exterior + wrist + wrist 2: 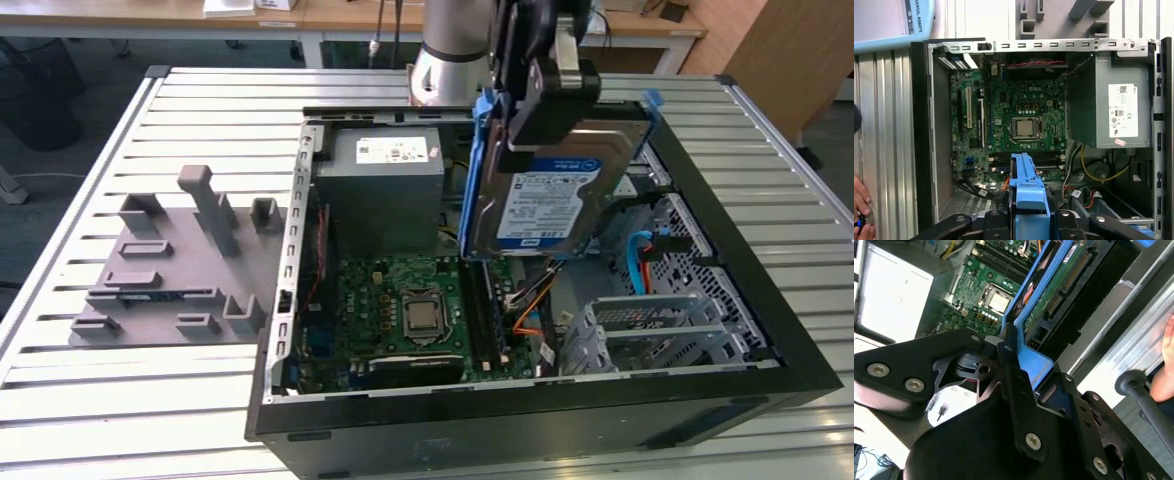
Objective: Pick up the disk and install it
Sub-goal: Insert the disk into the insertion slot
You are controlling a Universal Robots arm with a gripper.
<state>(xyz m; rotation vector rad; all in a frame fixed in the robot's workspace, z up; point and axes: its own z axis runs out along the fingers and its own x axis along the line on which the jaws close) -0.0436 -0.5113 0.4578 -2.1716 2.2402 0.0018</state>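
We are holding the disk (pixel 561 205) clamped in our gripper (pixel 541 125); it is hanging just beneath the gripper, over the computer case (pixel 534 425).

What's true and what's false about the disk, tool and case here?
1. The black tool grips the silver-grey rectangular disk with blue plastic rails. True.
2. The disk is seated in its bay. False: it hangs tilted above the open black computer case.
3. The grey metal power-supply box sits inside the case. True.
4. The grey plastic fixture block is inside the case. False: it lies on the slatted metal table beside it.
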